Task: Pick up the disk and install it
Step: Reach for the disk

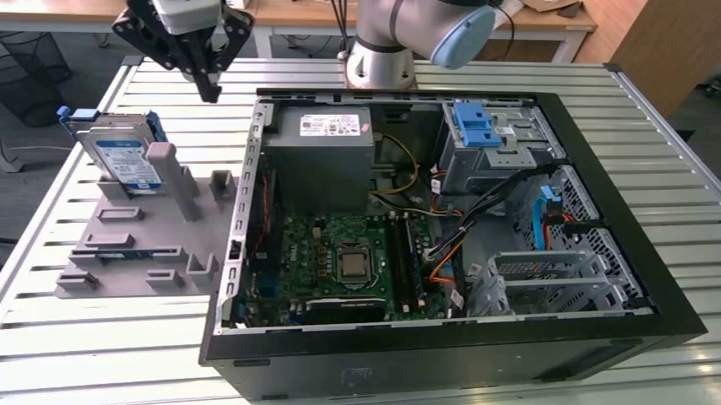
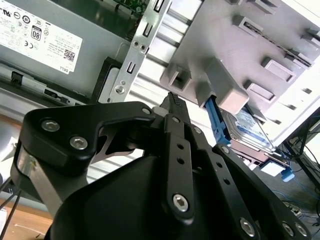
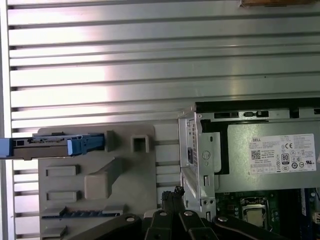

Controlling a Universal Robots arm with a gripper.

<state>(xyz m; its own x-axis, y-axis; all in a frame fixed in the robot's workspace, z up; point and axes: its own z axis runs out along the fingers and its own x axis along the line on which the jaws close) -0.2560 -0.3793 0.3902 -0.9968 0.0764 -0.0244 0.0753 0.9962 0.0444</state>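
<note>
The disk [image 1: 121, 156] is a silver drive with a white-and-blue label in a blue carrier. It stands on edge in a slot of the grey holder [image 1: 135, 245] at the exterior view's left. In the first wrist view the disk [image 3: 50, 146] shows edge-on; in the second wrist view the disk [image 2: 248, 126] lies behind a grey post. My gripper [image 1: 208, 91] hangs above the table, behind the holder and to the right of the disk, clear of it. Its black fingers are shut with nothing between them, as the gripper [image 2: 172, 100] also shows in the second wrist view and the gripper [image 3: 175, 192] in the first.
An open black computer case [image 1: 631, 253] lies on the slatted metal table [image 1: 67, 337]. Inside are a grey power supply [image 1: 327, 139], a motherboard [image 1: 344, 261], cables and a drive bay with a blue latch [image 1: 478, 126]. The arm's base [image 1: 381, 63] stands behind the case.
</note>
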